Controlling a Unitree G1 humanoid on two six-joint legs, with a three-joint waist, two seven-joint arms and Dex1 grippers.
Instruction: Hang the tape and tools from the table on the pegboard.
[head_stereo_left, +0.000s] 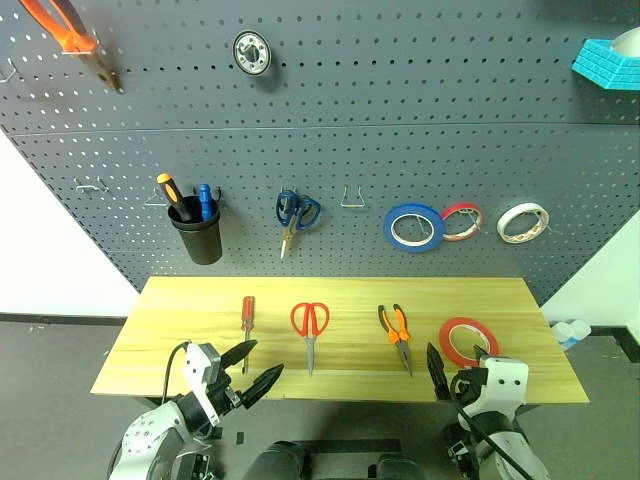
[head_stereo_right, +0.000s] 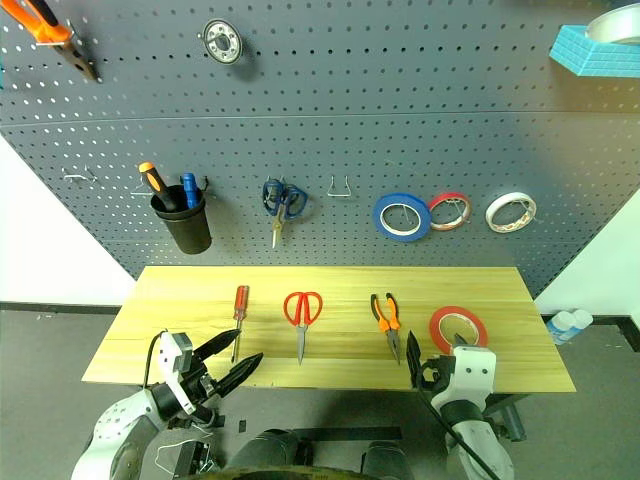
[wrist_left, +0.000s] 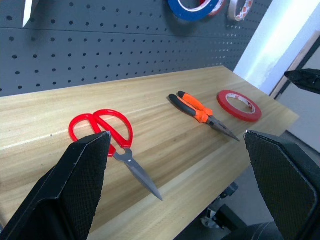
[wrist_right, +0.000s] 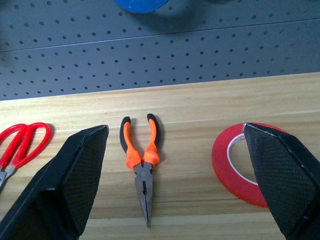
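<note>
On the light wood table (head_stereo_left: 200, 330) four things lie in a row. From left to right they are a slim red-handled screwdriver (head_stereo_left: 246, 315), red-handled scissors (head_stereo_left: 309, 325), orange-and-black pliers (head_stereo_left: 397, 330) and a flat ring of red tape (head_stereo_left: 468, 341). The dark grey pegboard (head_stereo_left: 400, 150) rises behind the table. My left gripper (head_stereo_left: 262, 360) is open at the table's near edge, in front of the screwdriver and scissors (wrist_left: 102, 129). My right gripper (head_stereo_left: 460, 365) is open at the near edge, between the pliers (wrist_right: 141, 160) and the tape (wrist_right: 235, 167). Neither holds anything.
On the pegboard hang a black cup (head_stereo_left: 196, 235) with two screwdrivers, blue-handled scissors (head_stereo_left: 296, 212), a blue roll (head_stereo_left: 414, 226), a red-edged roll (head_stereo_left: 462, 220) and a white roll (head_stereo_left: 523, 222). An empty hook (head_stereo_left: 351, 197) sits between the scissors and the rolls. Orange pliers (head_stereo_left: 70, 35) hang top left.
</note>
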